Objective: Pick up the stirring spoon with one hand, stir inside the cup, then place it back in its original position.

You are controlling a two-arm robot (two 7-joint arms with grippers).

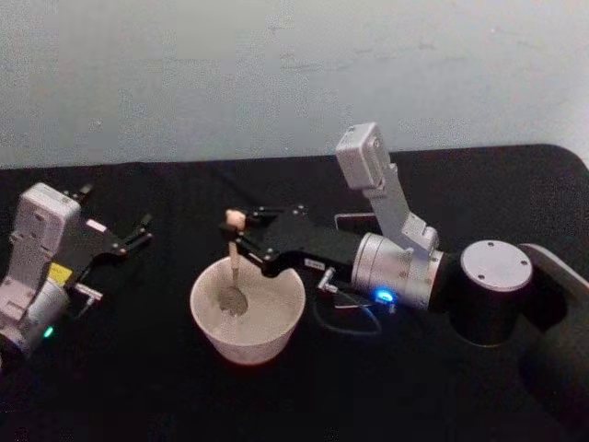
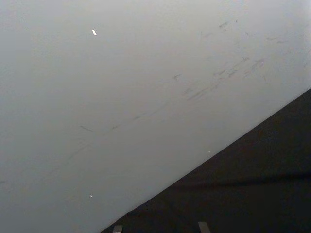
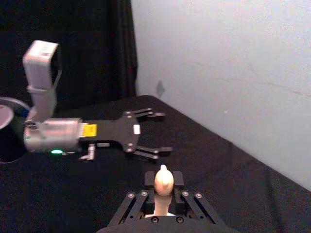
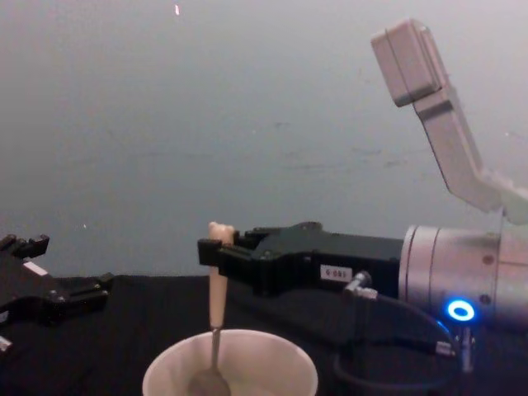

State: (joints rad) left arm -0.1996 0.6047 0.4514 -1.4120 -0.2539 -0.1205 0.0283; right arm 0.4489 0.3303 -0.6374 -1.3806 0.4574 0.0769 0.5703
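Observation:
The stirring spoon [image 1: 234, 267] stands upright in the cream cup [image 1: 276, 336], with its metal bowl low inside the cup. My right gripper [image 1: 236, 234] reaches in from the right and is shut on the spoon's cream handle just below the bear head [image 3: 164, 179]. From the chest, the spoon handle [image 4: 218, 289] drops from the right gripper [image 4: 213, 252] into the cup [image 4: 272, 371]. A faint dark square holder rim [image 1: 355, 219] shows behind the right arm. My left gripper [image 1: 115, 210] rests open at the table's left, away from the cup.
A black cloth [image 1: 138, 387] covers the table, and a pale wall [image 1: 276, 74] stands behind it. A loose cable [image 1: 354, 318] curls under the right wrist beside the cup. The open left gripper [image 3: 164, 133] lies across from the right gripper.

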